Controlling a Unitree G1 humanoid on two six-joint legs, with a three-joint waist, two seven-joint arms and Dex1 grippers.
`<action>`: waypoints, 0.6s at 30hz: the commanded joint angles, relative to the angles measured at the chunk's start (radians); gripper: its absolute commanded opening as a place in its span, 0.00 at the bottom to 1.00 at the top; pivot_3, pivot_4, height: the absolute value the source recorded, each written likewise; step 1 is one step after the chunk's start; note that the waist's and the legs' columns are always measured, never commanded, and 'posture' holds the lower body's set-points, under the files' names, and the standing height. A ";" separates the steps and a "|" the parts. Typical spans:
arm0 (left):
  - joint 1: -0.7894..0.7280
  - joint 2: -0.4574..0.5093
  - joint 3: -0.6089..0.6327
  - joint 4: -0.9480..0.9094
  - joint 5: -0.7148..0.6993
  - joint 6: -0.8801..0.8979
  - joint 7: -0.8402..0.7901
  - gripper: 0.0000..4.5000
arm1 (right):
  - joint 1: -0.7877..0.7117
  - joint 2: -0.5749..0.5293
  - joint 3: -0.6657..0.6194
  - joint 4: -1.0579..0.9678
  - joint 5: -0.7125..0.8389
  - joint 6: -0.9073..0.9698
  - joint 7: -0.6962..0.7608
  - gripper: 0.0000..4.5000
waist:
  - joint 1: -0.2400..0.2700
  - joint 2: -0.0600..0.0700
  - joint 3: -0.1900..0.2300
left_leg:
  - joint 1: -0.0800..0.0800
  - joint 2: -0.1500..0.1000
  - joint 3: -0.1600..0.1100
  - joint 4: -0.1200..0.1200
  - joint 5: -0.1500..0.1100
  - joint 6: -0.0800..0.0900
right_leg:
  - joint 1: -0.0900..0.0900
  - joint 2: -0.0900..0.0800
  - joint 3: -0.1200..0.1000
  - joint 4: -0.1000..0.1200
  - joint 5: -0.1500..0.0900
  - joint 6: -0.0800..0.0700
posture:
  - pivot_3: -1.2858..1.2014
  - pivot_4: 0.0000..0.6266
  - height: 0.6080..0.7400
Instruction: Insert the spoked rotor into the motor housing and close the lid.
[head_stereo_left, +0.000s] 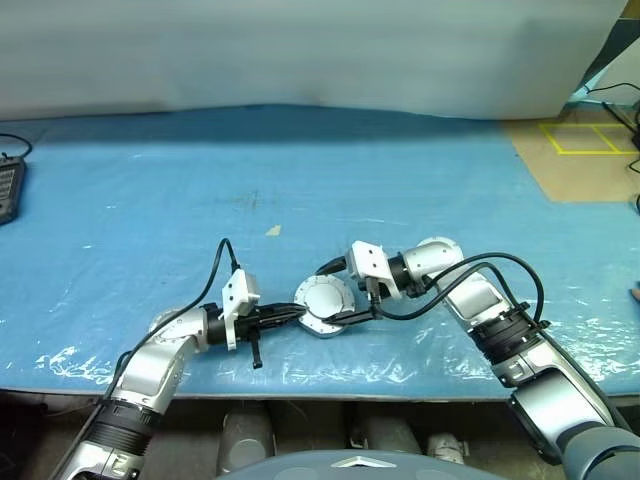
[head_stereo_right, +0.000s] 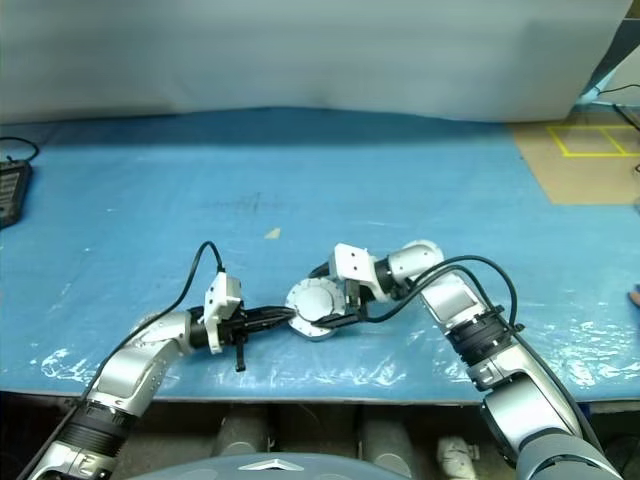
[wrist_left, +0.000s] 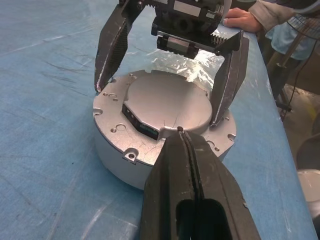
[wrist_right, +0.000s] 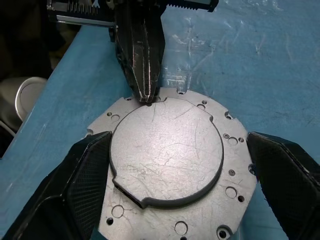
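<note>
Evidently the lid (wrist_right: 167, 160) already sits on the motor housing (wrist_left: 112, 150), a plain silver disc with one notched edge, lying flat inside the flange of bolt holes; the spoked rotor cannot be seen and is presumably shut inside. What remains, I judge, is seating the lid squarely: press gently near the rim, keep the notch lined up with the dark slot in the housing wall, and avoid shoving the whole unit along the slippery blue counter (head_stereo_left: 400, 180).

Nearest, the left claw (wrist_left: 181, 131) is pinched fully shut, holding nothing; its joined tip rests at the lid's edge, where disc meets flange. Directly beyond it, across the housing, the right claw (wrist_left: 165, 85) stands spread wide, one finger to either side of the lid, tips down at the flange without squeezing anything; I cannot tell whether they press on it. So the housing lies between the two claws, just ahead of each.

Farther past the right claw, a person's hand (wrist_left: 242, 20) rests on the counter's far edge.
</note>
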 joint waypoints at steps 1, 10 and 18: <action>0.012 0.003 -0.018 0.012 0.022 0.009 0.008 0.00 | 0.032 -0.037 -0.065 -0.103 0.097 0.119 0.034 1.00 | 0.004 0.000 0.000 | -0.002 0.000 0.000 -0.001 0.000 0.000 | -0.002 0.000 0.000 0.000 0.002 -0.003 | 0.52 0.24 1.00; -0.006 -0.002 -0.022 -0.017 0.015 0.041 0.020 0.00 | 0.024 -0.051 -0.267 -0.221 0.312 0.398 -0.051 1.00 | 0.015 0.001 0.000 | -0.003 -0.001 0.001 -0.008 0.000 0.000 | -0.005 0.001 0.000 -0.001 0.001 -0.006 | 0.52 0.24 1.00; -0.007 0.002 -0.017 -0.066 0.004 0.076 0.030 0.00 | 0.081 -0.129 -0.360 -0.201 0.451 0.809 -0.152 1.00 | 0.017 0.001 0.000 | -0.003 -0.002 0.001 -0.008 0.001 -0.001 | -0.005 0.001 0.000 -0.002 0.000 -0.005 | 0.52 0.24 1.00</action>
